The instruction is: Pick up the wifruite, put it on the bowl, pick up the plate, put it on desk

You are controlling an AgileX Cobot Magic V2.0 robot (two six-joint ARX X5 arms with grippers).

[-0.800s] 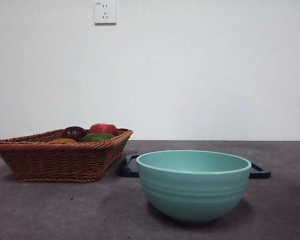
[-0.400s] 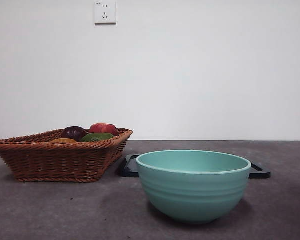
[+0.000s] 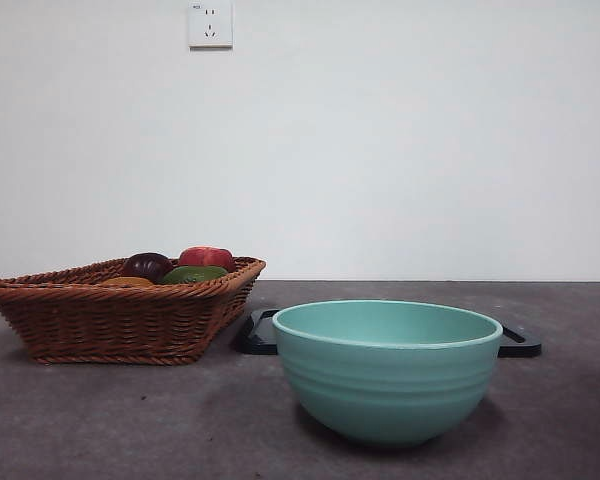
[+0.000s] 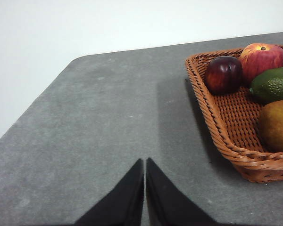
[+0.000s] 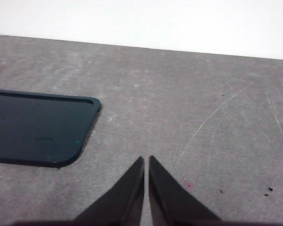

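Note:
The teal bowl (image 3: 387,372) stands empty at the front of the desk (image 3: 120,425). Behind it lies the black flat plate (image 3: 257,335), whose corner shows in the right wrist view (image 5: 37,125). A brownish oval fruit (image 4: 276,125), likely the wifruite (image 3: 127,282), lies in the wicker basket (image 4: 222,123). My left gripper (image 4: 145,163) is shut over bare desk, a short way from the basket. My right gripper (image 5: 146,160) is shut above the desk, beside the plate's corner. Neither arm shows in the front view.
The basket (image 3: 110,320) at the left also holds a dark red fruit (image 4: 223,74), a red-yellow fruit (image 4: 262,56) and a bumpy green fruit (image 4: 273,84). The desk's rounded corner (image 4: 80,59) lies beyond the left gripper. A wall socket (image 3: 210,25) is behind.

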